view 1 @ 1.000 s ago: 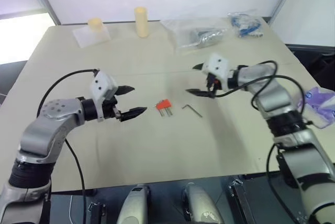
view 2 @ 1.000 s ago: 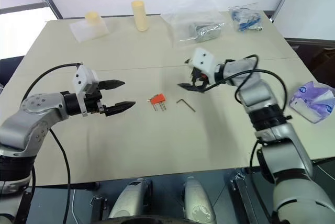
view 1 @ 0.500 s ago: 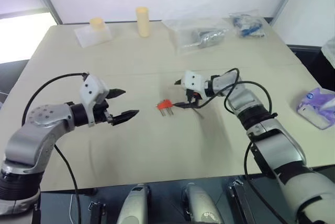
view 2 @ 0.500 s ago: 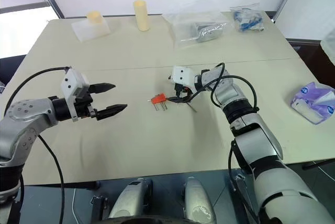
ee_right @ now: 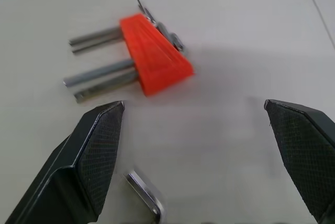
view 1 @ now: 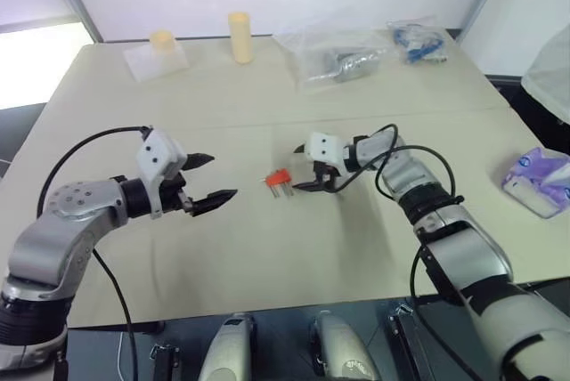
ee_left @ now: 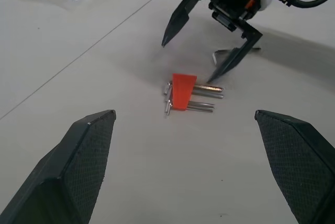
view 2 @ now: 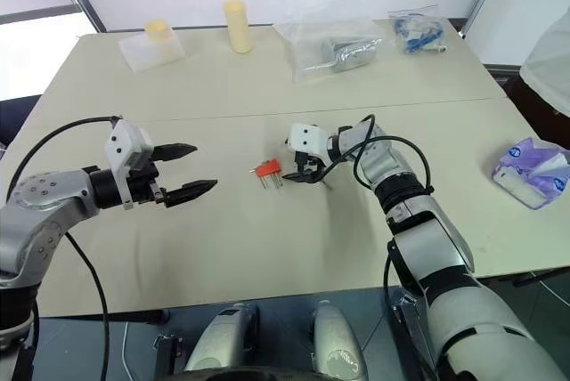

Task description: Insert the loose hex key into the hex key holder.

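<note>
the red holder [view 1: 279, 177] lies flat near the middle of the table [view 1: 267, 256], its short metal keys pointing toward the near edge. the loose hex key [ee_right: 146, 195] lies on the table just beside it, on the side toward the right edge. the right gripper [view 1: 306, 167] is low over this spot with its fingers spread wide and nothing between them; in the right wrist view the key's bent end sits between the two fingers, close to one of them, and the holder lies just beyond the fingertips. whether a fingertip touches the key cannot be told. the left gripper [view 1: 208, 178] hangs above the table, on the side of the holder toward the left edge and well apart from it, its fingers also wide open and empty, pointing toward the holder.
</note>
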### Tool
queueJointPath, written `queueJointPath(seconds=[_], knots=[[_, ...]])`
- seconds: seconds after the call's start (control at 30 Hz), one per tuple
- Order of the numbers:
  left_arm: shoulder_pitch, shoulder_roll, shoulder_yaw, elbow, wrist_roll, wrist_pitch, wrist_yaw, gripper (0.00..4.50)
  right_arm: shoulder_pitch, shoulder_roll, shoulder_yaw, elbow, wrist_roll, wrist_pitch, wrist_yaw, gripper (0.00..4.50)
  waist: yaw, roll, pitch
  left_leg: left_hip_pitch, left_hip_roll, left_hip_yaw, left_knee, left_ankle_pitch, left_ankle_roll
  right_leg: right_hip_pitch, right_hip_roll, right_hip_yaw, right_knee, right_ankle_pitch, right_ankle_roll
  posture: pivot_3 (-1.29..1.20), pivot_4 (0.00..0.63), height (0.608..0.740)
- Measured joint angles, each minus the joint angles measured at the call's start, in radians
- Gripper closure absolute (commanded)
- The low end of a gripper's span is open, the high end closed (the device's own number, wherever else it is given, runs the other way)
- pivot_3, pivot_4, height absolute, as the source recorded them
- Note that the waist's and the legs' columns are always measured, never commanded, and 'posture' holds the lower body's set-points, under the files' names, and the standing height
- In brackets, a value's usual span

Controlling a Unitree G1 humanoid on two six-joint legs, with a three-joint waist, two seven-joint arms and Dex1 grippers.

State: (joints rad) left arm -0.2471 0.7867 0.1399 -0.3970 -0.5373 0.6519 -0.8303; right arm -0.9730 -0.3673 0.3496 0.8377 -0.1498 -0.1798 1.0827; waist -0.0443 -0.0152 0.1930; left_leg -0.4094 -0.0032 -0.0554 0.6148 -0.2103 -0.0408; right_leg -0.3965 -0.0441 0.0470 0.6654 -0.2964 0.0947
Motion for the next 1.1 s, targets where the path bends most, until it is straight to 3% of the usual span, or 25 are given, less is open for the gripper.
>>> queueJointPath(seconds=[0.4, 1.1], knots=[[0.000, 0.000, 0.000, 0.000, 0.001, -0.001, 0.001, 0.00, 0.054, 0.017, -0.004, -0.110, 0.014, 0.090, 0.016, 0.05, 0.000, 0.000, 0.000, 0.000, 0.000, 0.000, 0.000, 0.000, 0.000, 0.000, 0.000, 0.000, 0.000, 0.000, 0.000, 0.00, 0.150, 0.740], [0.007, 0.000, -0.003, 0.000, 0.004, -0.004, 0.005, 0.00, 0.056, 0.048, -0.010, -0.063, 0.010, 0.082, -0.048, 0.05, 0.001, 0.000, 0.000, 0.004, 0.000, -0.001, 0.001, 0.000, 0.000, 0.005, 0.000, -0.001, 0.000, 0.000, 0.000, 0.00, 0.150, 0.740]])
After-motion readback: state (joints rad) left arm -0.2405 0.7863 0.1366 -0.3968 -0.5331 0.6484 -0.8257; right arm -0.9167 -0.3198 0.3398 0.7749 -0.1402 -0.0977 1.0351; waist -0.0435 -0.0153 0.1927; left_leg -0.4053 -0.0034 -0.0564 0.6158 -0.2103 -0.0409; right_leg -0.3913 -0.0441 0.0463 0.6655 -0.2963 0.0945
